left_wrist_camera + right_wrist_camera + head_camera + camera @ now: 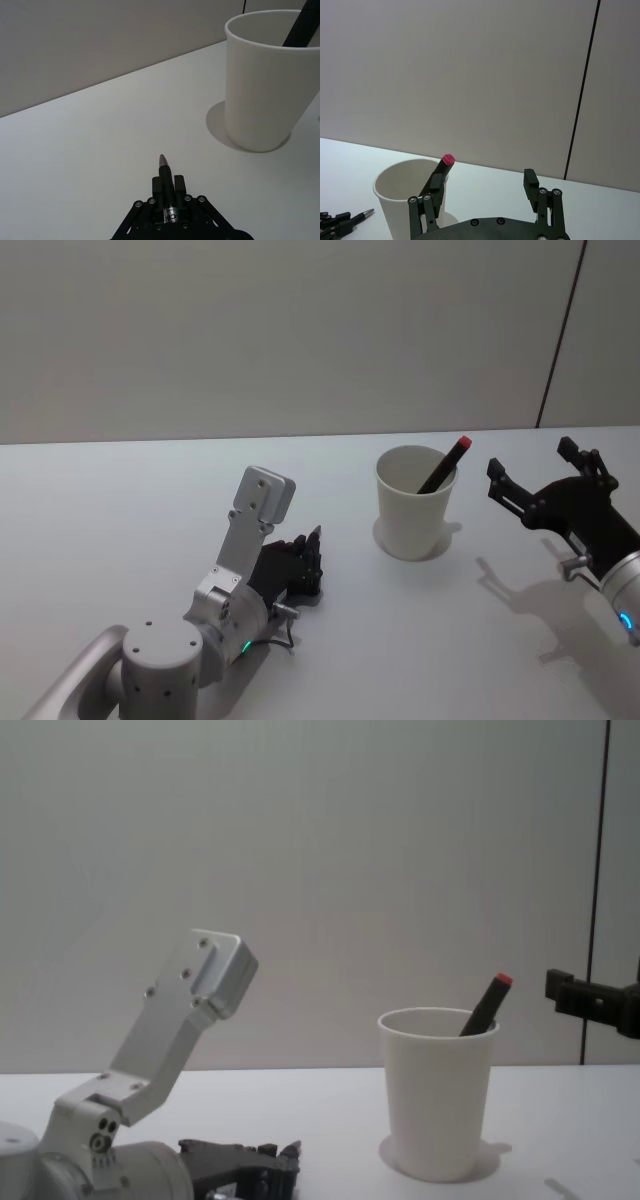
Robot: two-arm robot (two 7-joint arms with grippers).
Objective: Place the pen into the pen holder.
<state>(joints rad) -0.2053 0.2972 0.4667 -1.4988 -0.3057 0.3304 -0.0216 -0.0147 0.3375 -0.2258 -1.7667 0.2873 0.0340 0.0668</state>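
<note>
Found one cup (412,520) upright on the table (120,520), right of centre and set back from the far edge (there meeting the wall). Noted bare surface all round the cup: wide to the left and front, narrower to the right.

Counted two pens. Found the red-capped pen (447,462) inside the cup, leaning on the rim toward the right, cap end up and above the rim. Found the silver-tipped pen (164,172) well apart from the cup, clamped between the closed fingers of the left gripper (308,565), tip pointing forward past the fingertips, low over the table (contact with the surface not discernible).

Counted two grippers. Located the right gripper (533,462) near the cup on its right, raised off the table, fingers spread wide apart, touching neither cup nor pen. Recorded open table between left gripper and cup, and a narrower gap between cup and right gripper.
</note>
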